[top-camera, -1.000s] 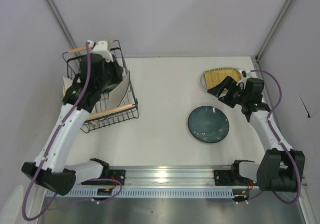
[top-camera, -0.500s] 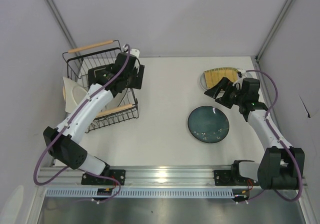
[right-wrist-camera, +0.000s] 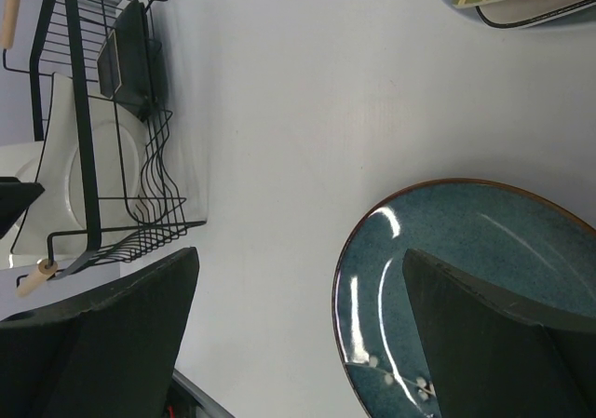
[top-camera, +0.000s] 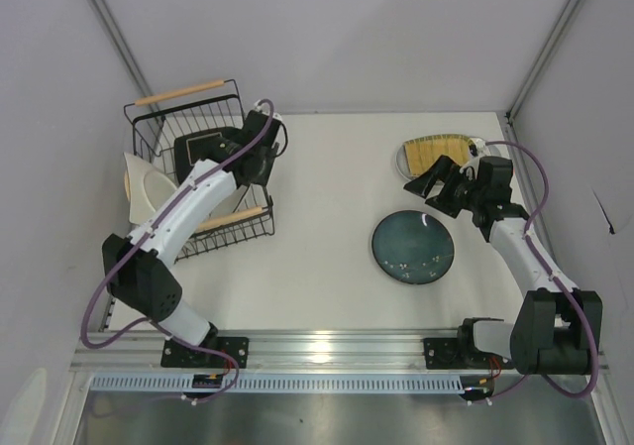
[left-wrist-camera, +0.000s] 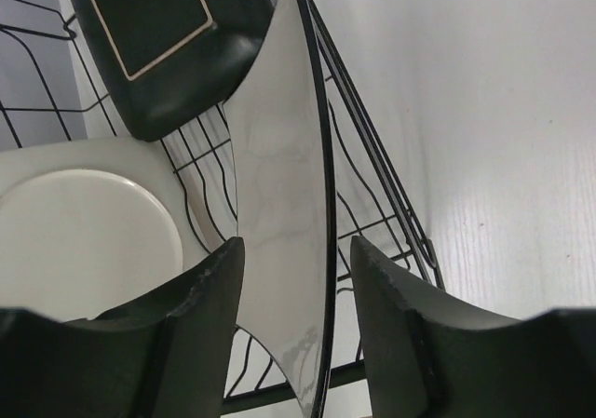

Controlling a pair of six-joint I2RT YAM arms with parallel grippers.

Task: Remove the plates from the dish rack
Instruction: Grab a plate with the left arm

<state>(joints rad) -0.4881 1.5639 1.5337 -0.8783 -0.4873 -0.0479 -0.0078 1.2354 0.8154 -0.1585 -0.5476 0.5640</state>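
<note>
We are viewing a white table (top-camera: pixel 327 167) with both arms reaching out over it. The left arm (top-camera: pixel 188 202) is arching over the near edge of the dish rack (top-camera: pixel 228 235). The right arm (top-camera: pixel 520 252) is reaching toward the far right of the table.

The dish rack is sitting at the far left of the table. One wooden handle (top-camera: pixel 180 92) is running along its far side and the other (top-camera: pixel 231 218) along its near side. Three plates are standing or leaning inside it:
- A white square plate with a round centre (left-wrist-camera: pixel 84 232) is leaning at the left end.
- A grey round plate (left-wrist-camera: pixel 279 157) is standing on edge against the right wall of wires.
- A black-rimmed square plate (left-wrist-camera: pixel 154 27) is leaning at the far side, touching the grey one.

Two unloaded plates are lying well apart from the rack on the right half of the table. The dark teal speckled plate (top-camera: pixel 413 248) is lying flat nearer to us. The mustard ribbed plate (top-camera: pixel 436 151) is resting farther away on a pale plate (right-wrist-camera: pixel 535 4).

The left gripper (left-wrist-camera: pixel 296 260) is straddling the rim of the grey round plate. Its jaws are standing apart, and a gap is showing between the right finger (left-wrist-camera: pixel 391 316) and the rim. The right gripper (top-camera: pixel 434 189) is hovering between the teal and mustard plates with its jaws spread wide and holding nothing.
</note>
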